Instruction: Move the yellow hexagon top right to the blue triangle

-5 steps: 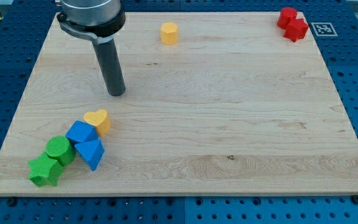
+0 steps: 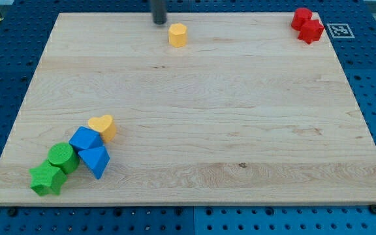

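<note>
The yellow hexagon [image 2: 178, 34] stands near the view's top edge of the wooden board, a little left of centre. My tip [image 2: 158, 22] is at the board's top edge, just up and to the left of the hexagon, with a small gap between them. The blue triangle [image 2: 95, 160] lies at the view's bottom left, touching a blue block [image 2: 85, 139] above it.
A yellow heart [image 2: 102, 126] sits just above the blue blocks. A green cylinder [image 2: 62, 156] and a green star [image 2: 46, 179] lie left of the triangle. Two red blocks [image 2: 307, 25] sit at the top right corner. The board's edge [image 2: 188, 203] runs along the bottom.
My tip has moved from the left part of the board up and to the right, to the top edge beside the yellow hexagon. No block has moved.
</note>
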Controlling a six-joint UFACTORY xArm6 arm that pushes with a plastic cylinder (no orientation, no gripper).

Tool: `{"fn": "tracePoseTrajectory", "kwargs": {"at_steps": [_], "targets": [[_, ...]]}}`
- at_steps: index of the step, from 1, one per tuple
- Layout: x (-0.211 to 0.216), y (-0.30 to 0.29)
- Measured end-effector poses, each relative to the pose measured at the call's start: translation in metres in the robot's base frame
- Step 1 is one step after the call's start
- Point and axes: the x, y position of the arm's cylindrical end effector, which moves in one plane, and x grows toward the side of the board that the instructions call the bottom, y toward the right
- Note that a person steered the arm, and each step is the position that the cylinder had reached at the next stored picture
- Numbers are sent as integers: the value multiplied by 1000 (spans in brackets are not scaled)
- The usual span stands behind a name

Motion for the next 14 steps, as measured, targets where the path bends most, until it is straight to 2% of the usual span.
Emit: {"fn": "tracePoseTrajectory", "kwargs": {"at_steps": [1,3,7,9,12,14], "targets": [[23,32],[40,13],[164,4],[145,2],[95,-45],[118,-66]]}}
